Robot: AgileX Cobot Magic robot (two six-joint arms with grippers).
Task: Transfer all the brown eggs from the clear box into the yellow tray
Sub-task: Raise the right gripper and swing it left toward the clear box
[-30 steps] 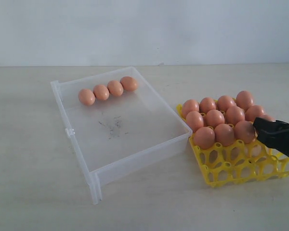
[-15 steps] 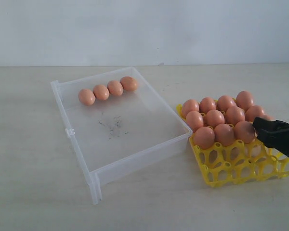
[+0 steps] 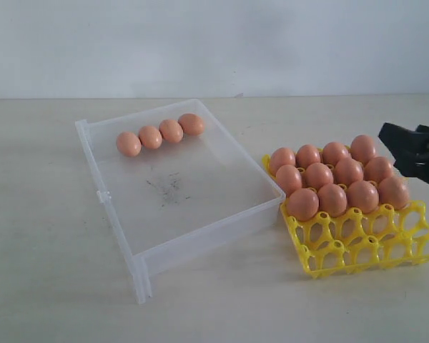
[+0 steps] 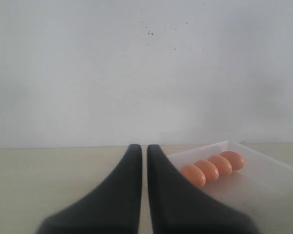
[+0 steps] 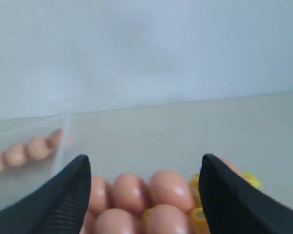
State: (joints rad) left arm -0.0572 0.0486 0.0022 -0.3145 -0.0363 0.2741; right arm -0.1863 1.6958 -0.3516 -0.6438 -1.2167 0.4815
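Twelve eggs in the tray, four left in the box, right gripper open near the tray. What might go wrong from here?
1. The four brown eggs in the clear box lie in a touching row against its far wall. Closing on one may set a neighbour rolling or clip the wall.
2. Only the front row of cups in the yellow tray is free, right beside the seated eggs. The open right gripper might knock those when lowering.

A pale beige counter [image 3: 50, 271] runs from near to far, meeting a plain whitish wall [image 3: 214, 43] along its far edge. Tiny dark specks [image 4: 150, 33] dot the wall.
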